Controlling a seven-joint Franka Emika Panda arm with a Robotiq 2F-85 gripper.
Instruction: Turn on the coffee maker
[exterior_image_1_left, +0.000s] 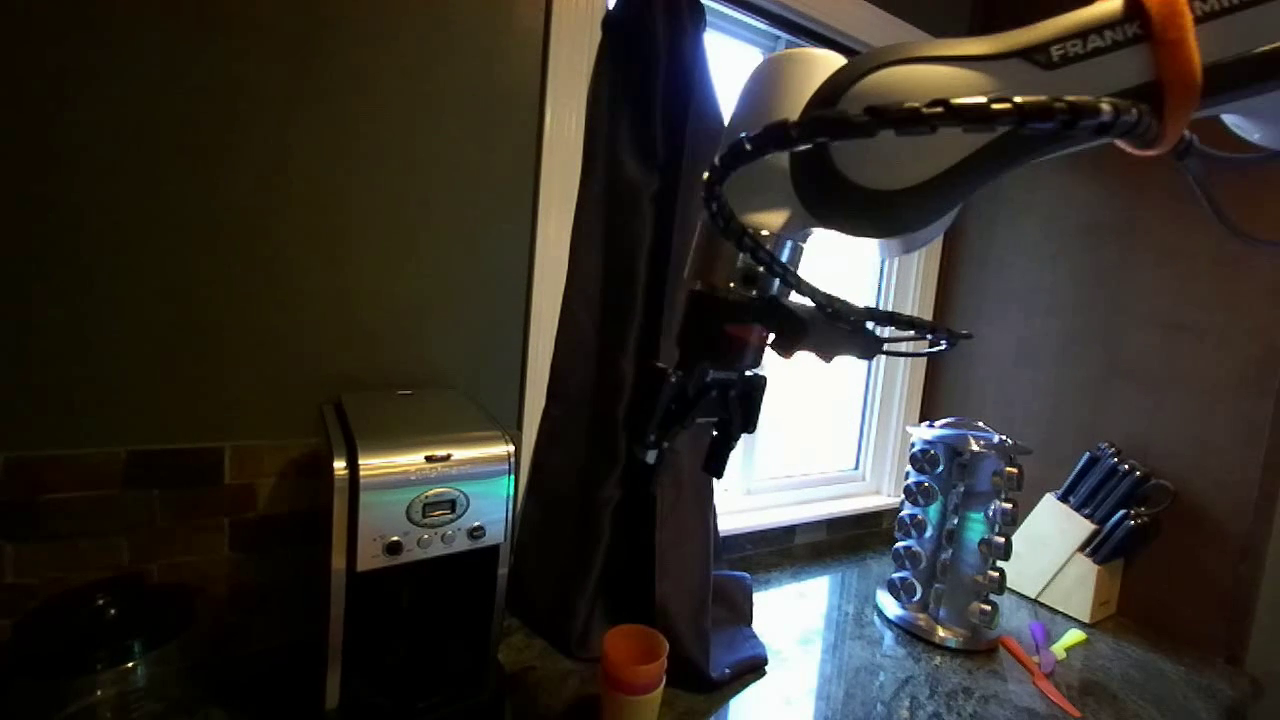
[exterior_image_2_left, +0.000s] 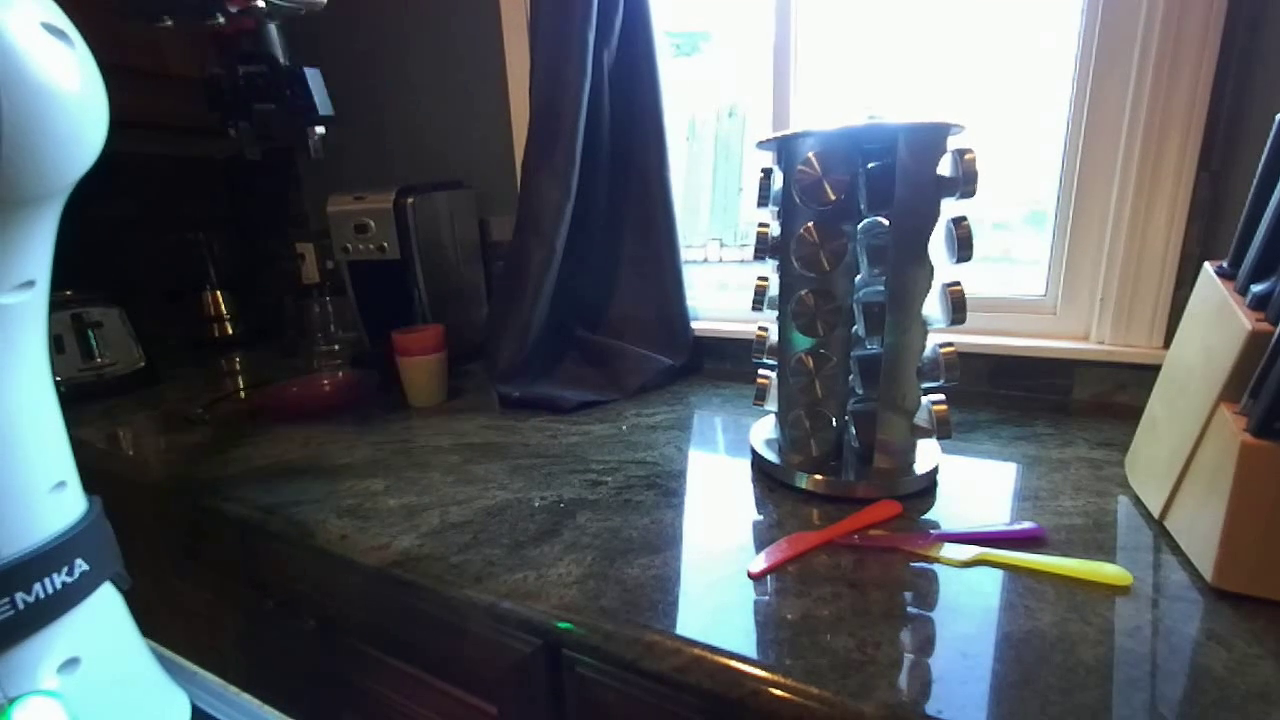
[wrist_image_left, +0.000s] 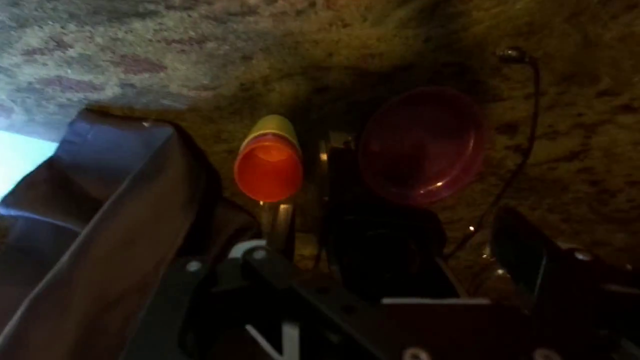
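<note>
Exterior views sharing window (exterior_image_2_left: 920, 70), wrist seemingly downward

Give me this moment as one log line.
pincer: open, empty, raised above counter | coffee maker: untouched, power state unclear | cups: stacked nearby

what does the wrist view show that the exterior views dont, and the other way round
Only the wrist view: the red dish from above, its outline round; an exterior view has the red dish nearly edge-on.

Only the exterior views: the coffee maker's display, spice rack, knife block, red knife, purple knife and yellow knife.

Shared: the orange cup stacked with a paler cup, the curtain, the countertop and the claw.
</note>
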